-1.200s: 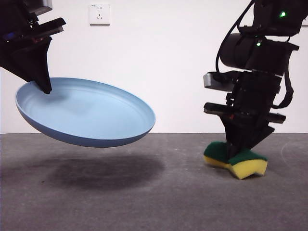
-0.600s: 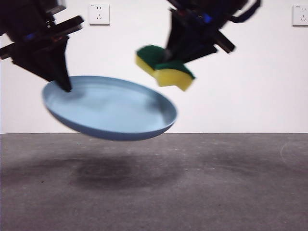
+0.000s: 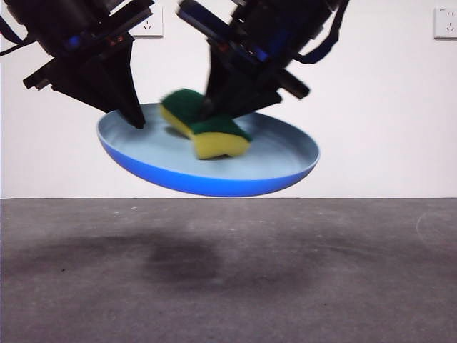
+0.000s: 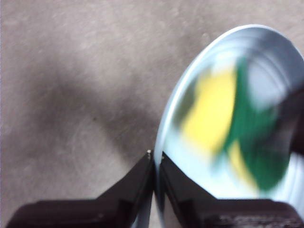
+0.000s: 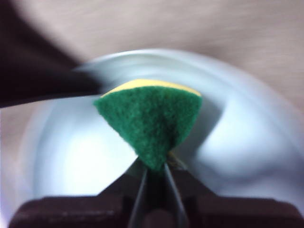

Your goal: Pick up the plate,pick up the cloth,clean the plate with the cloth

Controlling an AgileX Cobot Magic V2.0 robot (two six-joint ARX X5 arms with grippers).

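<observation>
Above the table [image 3: 228, 286], front view: left gripper [image 3: 136, 118] is pinching the plate [image 3: 285, 161] rim, holding it airborne; right gripper [image 3: 214, 107] is pressing the cloth [image 3: 207, 132] into it.
Left wrist view: fingers [image 4: 142, 178] are clamping the rim.
Right wrist view: fingers [image 5: 173, 187] are gripping the middle of the cloth's green side.

Both grippers [image 3: 136, 120] [image 3: 207, 111] clamped — raised, close together

I am working in what looks like a lab or test room: a plain white wall [image 3: 371, 107] with two wall sockets [image 3: 148, 21], a bare grey counter [image 3: 321, 286] under hard light, no furniture or household clutter, and two black robot arms [image 3: 86, 50] filling my view.
</observation>
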